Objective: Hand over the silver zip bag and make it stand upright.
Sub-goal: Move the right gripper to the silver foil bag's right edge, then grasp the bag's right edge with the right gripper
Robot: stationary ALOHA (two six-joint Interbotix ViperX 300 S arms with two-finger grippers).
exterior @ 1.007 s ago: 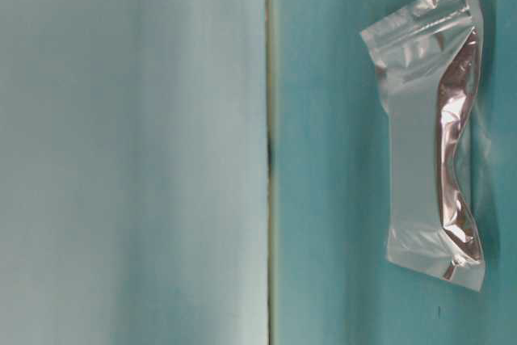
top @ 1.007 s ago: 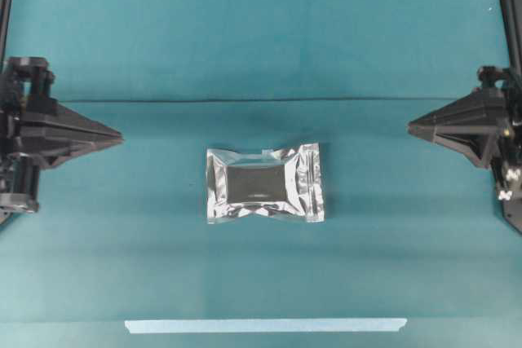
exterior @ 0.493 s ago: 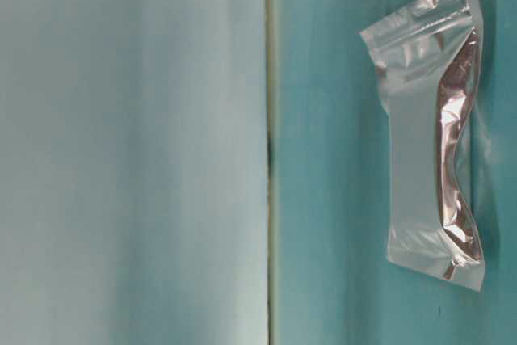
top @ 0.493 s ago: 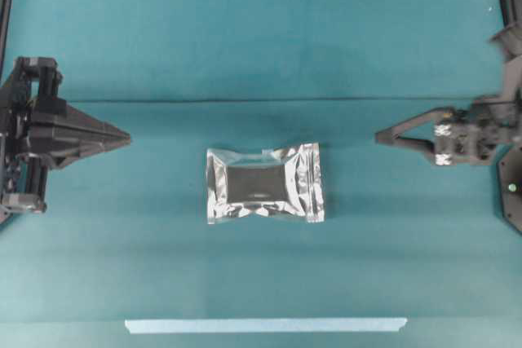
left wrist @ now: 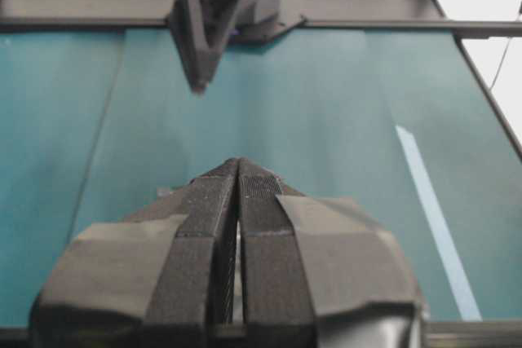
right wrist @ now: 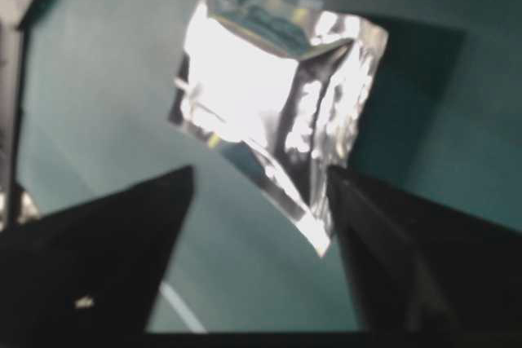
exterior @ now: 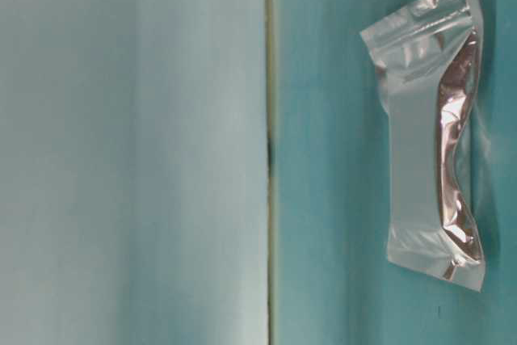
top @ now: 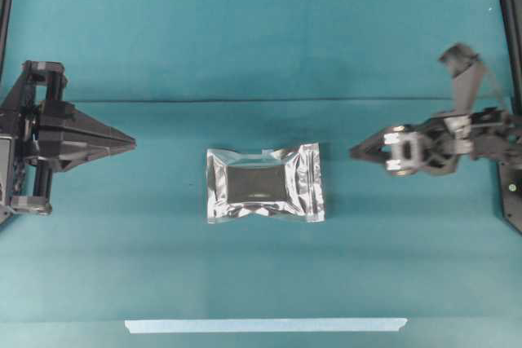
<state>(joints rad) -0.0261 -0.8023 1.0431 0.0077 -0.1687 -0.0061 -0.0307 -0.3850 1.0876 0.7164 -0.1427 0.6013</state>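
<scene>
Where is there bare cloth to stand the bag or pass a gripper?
Bare cloth lies between the left gripper and the bag, across the far half behind the bag, and between the bag and the tape strip. It is tightest on the bag's right, where the open right gripper is close.
</scene>
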